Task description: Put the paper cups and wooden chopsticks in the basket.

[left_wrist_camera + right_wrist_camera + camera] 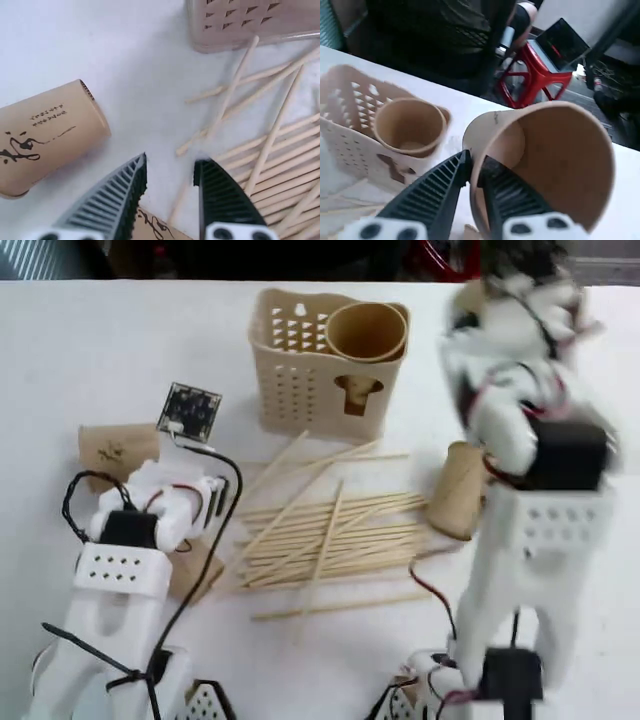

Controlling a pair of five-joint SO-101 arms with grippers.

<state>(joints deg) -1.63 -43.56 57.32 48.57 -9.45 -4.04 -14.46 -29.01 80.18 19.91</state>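
Nearest, the left pincer [171, 161] is hovering with its jaws well apart over the tabletop [125, 60], between a lying paper cup [45, 135] and the scattered wooden chopsticks [280, 165]. Beyond, the right pincer [474, 162] is clamping the wall of a second paper cup [555, 160], one finger inside and one outside. Farthest, the basket [345, 100] is holding a third paper cup [410, 122] upright.

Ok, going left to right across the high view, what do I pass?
Lying cup → black board → basket → held cup. The chopsticks cover the same stretch as the basket, so they are left unranked.
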